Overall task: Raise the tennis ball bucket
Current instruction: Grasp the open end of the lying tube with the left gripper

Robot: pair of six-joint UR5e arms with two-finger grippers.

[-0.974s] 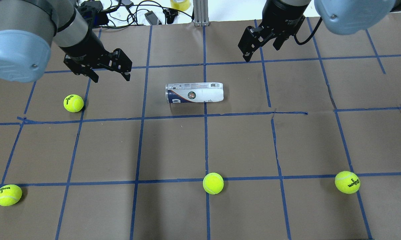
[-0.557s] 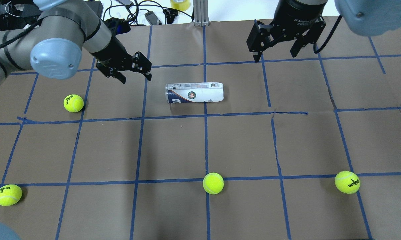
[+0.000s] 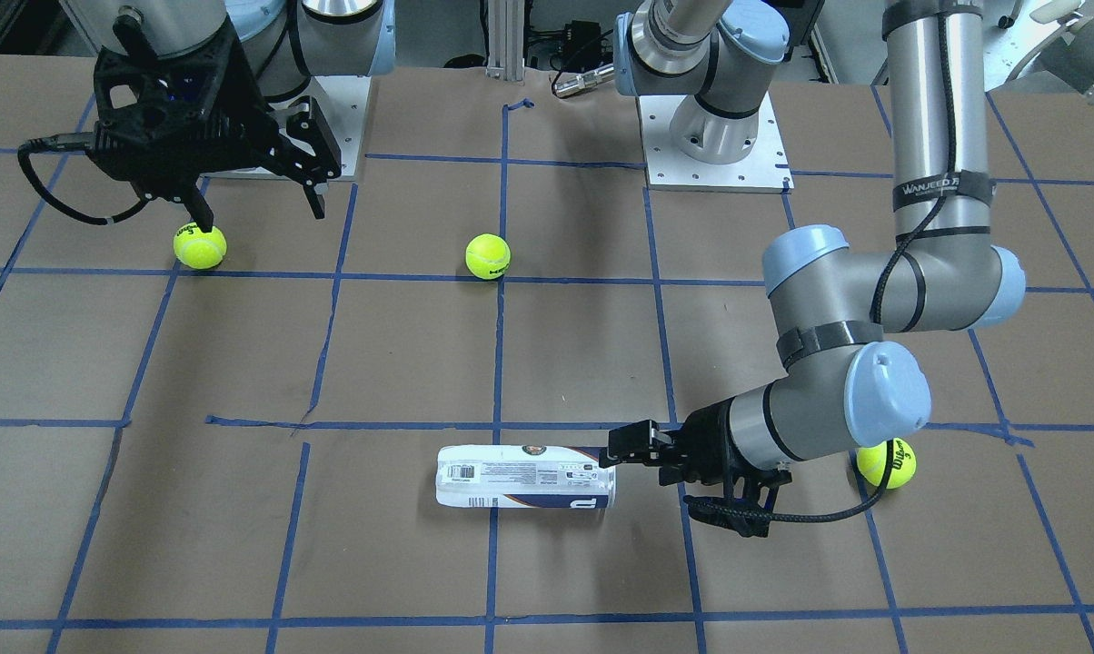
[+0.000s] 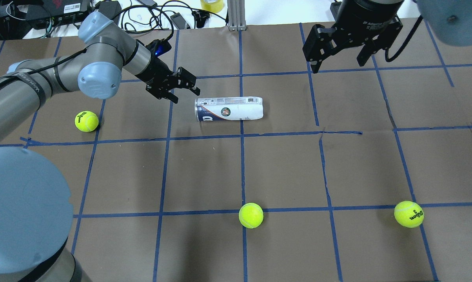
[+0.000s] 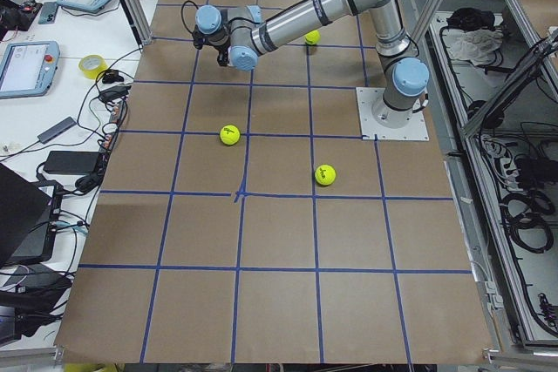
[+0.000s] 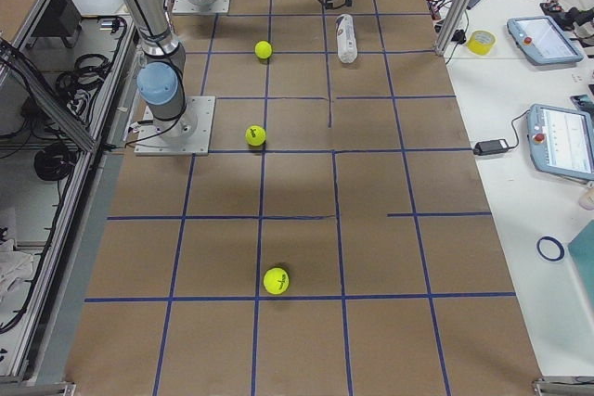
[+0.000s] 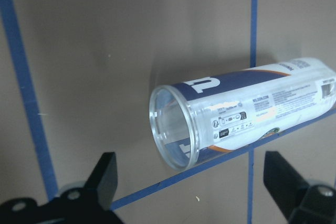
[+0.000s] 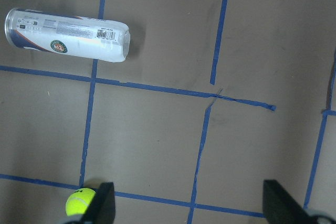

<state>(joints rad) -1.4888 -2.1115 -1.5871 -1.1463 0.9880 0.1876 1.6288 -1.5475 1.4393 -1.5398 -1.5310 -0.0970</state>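
Note:
The tennis ball bucket [image 4: 229, 109] lies on its side on the brown paper, a clear can with a white and navy label; it looks empty. It also shows in the front view [image 3: 524, 477] and the right wrist view [image 8: 65, 38]. My left gripper [image 4: 186, 96] is open, low and just off the can's open end [image 7: 173, 129], apart from it; the front view shows this gripper [image 3: 642, 472] beside the can. My right gripper [image 4: 336, 64] is open and empty, high over the far right of the table, well away from the can.
Yellow-green tennis balls lie at the left [image 4: 86, 121], the near middle [image 4: 251, 215] and the near right [image 4: 409, 214]. Cables, a metal post [image 4: 236, 15] and a tape roll [image 4: 211, 4] sit beyond the far edge. My left arm's elbow fills the lower left.
My left gripper has swung right and lower, up to the can's open end. My right gripper has drifted slightly right. The can has not moved.

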